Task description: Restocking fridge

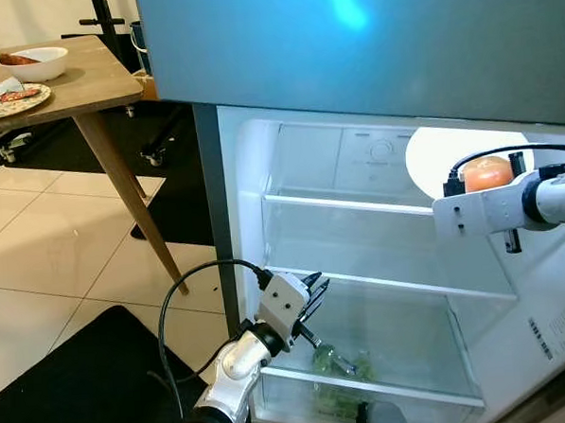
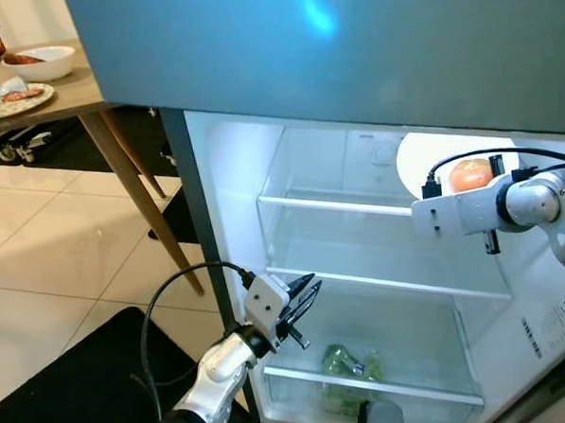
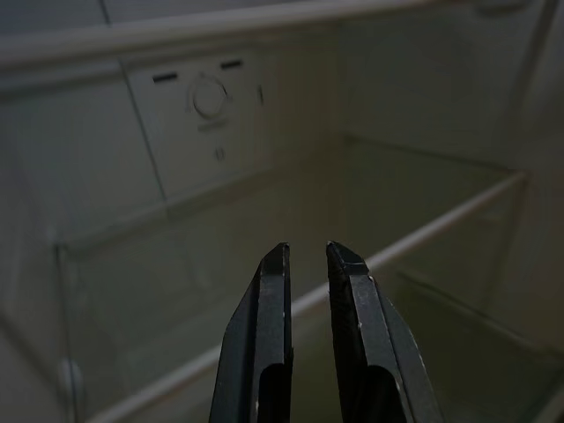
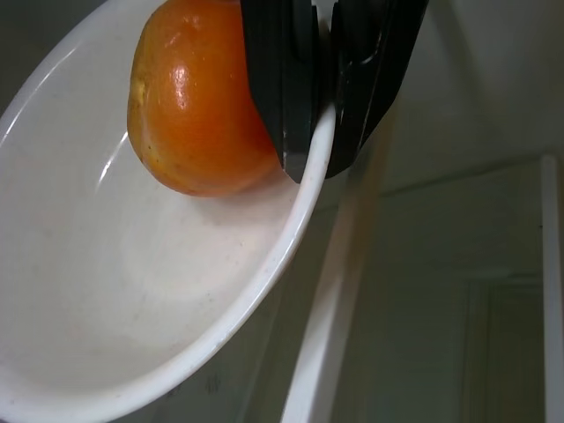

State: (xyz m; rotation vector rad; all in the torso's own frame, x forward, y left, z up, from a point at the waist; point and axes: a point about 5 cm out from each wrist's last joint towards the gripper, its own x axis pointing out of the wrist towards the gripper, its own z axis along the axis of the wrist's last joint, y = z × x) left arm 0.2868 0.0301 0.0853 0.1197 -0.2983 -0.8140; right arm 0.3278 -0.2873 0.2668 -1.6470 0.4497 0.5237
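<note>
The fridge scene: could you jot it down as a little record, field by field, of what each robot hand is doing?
fridge: open, lit, glass shelves
right gripper: shut on white bowl's rim, at upper shelf height
white bowl: holds an orange fruit
left gripper: fingers nearly together, holding nothing, at the fridge's left edge
bottom drawer: greens
wooden table: dishes, left of fridge
</note>
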